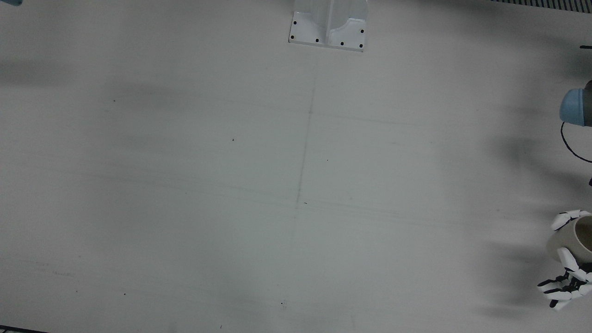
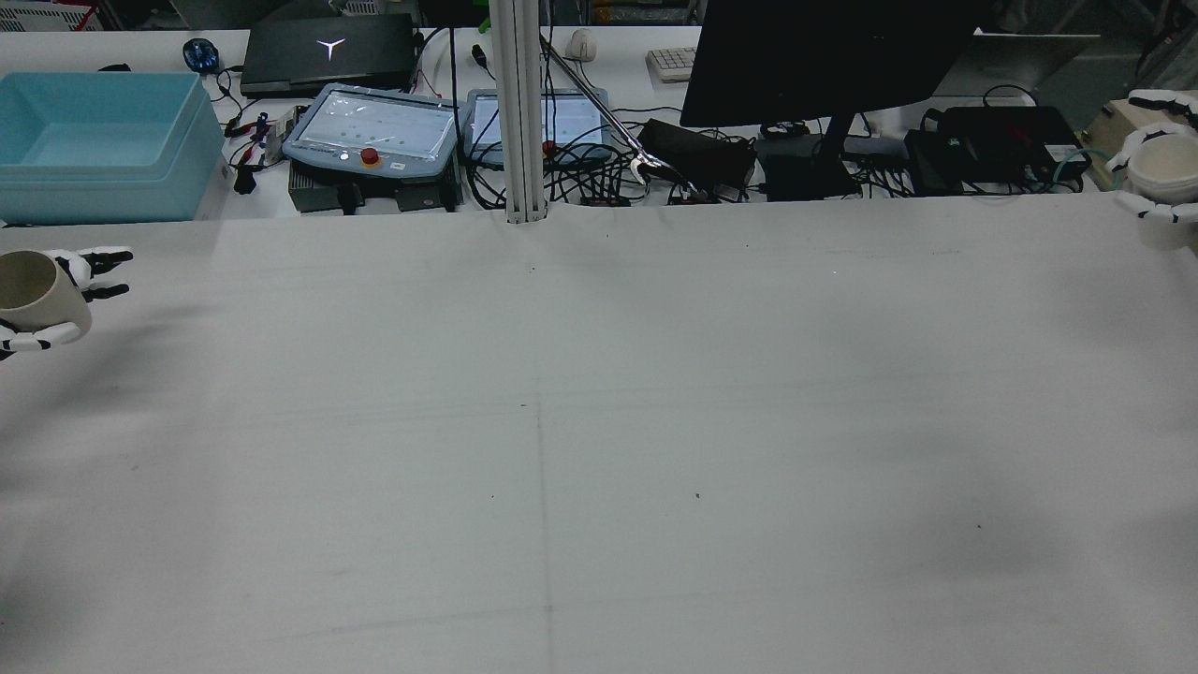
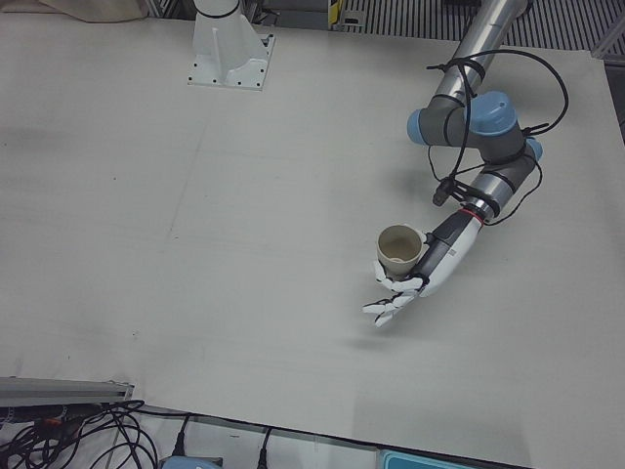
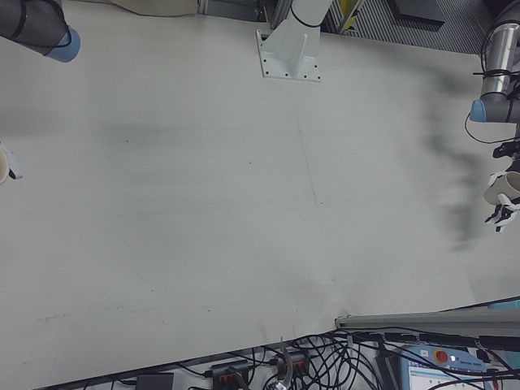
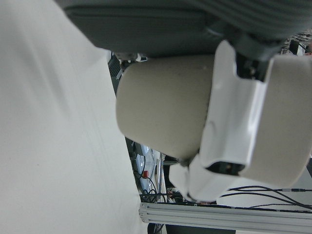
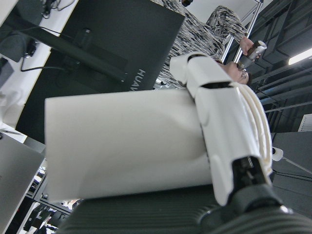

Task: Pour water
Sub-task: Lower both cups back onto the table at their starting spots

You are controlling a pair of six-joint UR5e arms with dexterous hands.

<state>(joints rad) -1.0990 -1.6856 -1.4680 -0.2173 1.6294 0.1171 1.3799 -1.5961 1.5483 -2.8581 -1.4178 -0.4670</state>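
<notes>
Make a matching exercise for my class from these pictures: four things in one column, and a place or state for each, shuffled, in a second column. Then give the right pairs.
Column one
1. beige cup
2. white cup
3. blue bin
4. black monitor

Column two
A. stands on the far desk, screen dark
B. held by the left hand, above the table
C. sits at the rear view's far left, open on top
D. held by the right hand, at the rear view's right edge

Pairs: 1-B, 2-D, 3-C, 4-A
</notes>
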